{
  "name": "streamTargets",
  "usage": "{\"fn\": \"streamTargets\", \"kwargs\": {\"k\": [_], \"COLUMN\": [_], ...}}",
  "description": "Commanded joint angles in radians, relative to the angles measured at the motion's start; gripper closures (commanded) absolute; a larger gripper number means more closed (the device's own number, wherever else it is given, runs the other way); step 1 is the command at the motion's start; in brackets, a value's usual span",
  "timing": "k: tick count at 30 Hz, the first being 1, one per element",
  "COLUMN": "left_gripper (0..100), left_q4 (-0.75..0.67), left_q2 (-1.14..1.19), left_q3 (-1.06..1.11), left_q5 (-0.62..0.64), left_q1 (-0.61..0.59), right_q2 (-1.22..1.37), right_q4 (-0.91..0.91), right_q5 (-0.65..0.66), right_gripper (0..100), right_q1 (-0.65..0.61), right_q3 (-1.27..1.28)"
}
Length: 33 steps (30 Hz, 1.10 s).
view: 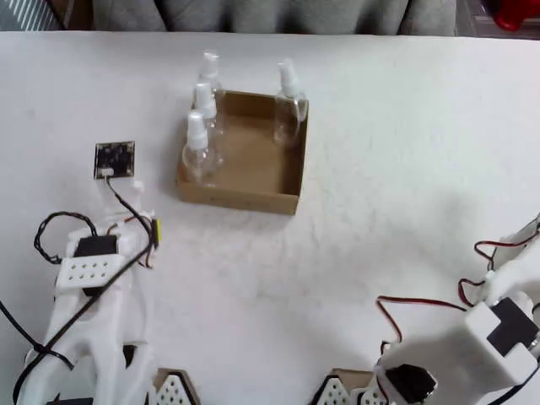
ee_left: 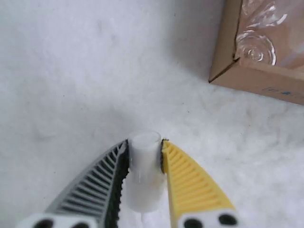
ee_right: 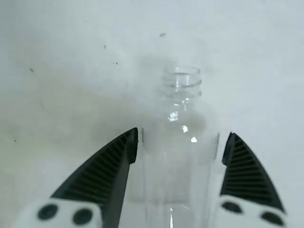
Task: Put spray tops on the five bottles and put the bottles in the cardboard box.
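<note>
My left gripper (ee_left: 145, 142) is shut on a white spray top (ee_left: 144, 175), low over the white table, a short way from a corner of the cardboard box (ee_left: 256, 80). In the high view this gripper (view: 150, 232) is left of the box (view: 245, 190). My right gripper (ee_right: 180, 134) is shut on a clear bottle (ee_right: 180, 161), whose threaded neck (ee_right: 182, 80) is bare. Several clear bottles with white spray tops stand in the box: along its left wall (view: 199, 152) and in its far right corner (view: 288, 105).
A small black square board (view: 114, 159) with a wire lies left of the box. The right arm (view: 472, 346) sits at the near right edge, with red and black cables. White tabletop (view: 405, 169) stretches right of the box.
</note>
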Motion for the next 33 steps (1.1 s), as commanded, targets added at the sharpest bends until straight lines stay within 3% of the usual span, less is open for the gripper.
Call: {"fn": "streamTargets", "kwargs": {"k": [1, 6, 10, 14, 17, 23, 33], "left_gripper": [98, 98, 98, 98, 98, 98, 98], "left_q4": [-0.026, -0.026, -0.026, -0.026, -0.026, -0.026, -0.026], "left_q2": [0.001, 0.001, 0.001, 0.001, 0.001, 0.001, 0.001], "left_q3": [0.005, 0.005, 0.005, 0.005, 0.005, 0.003, 0.003], "left_q5": [0.0, 0.0, 0.0, 0.0, 0.0, 0.0, 0.0], "left_q1": [-0.013, -0.013, -0.013, -0.013, -0.012, -0.012, -0.013], "right_q2": [0.024, 0.111, 0.148, 0.133, 0.119, 0.134, 0.173], "right_q4": [-0.015, -0.035, -0.028, 0.045, 0.119, 0.113, 0.074], "right_q5": [-0.009, -0.009, -0.003, 0.051, 0.133, 0.141, 0.141], "right_gripper": [75.2, 74.5, 80.3, 80.7, 76.8, 65.8, 79.6], "right_q1": [-0.004, -0.016, -0.015, -0.016, -0.024, -0.024, -0.047], "right_q3": [-0.048, -0.083, -0.141, -0.19, -0.218, -0.233, -0.233]}}
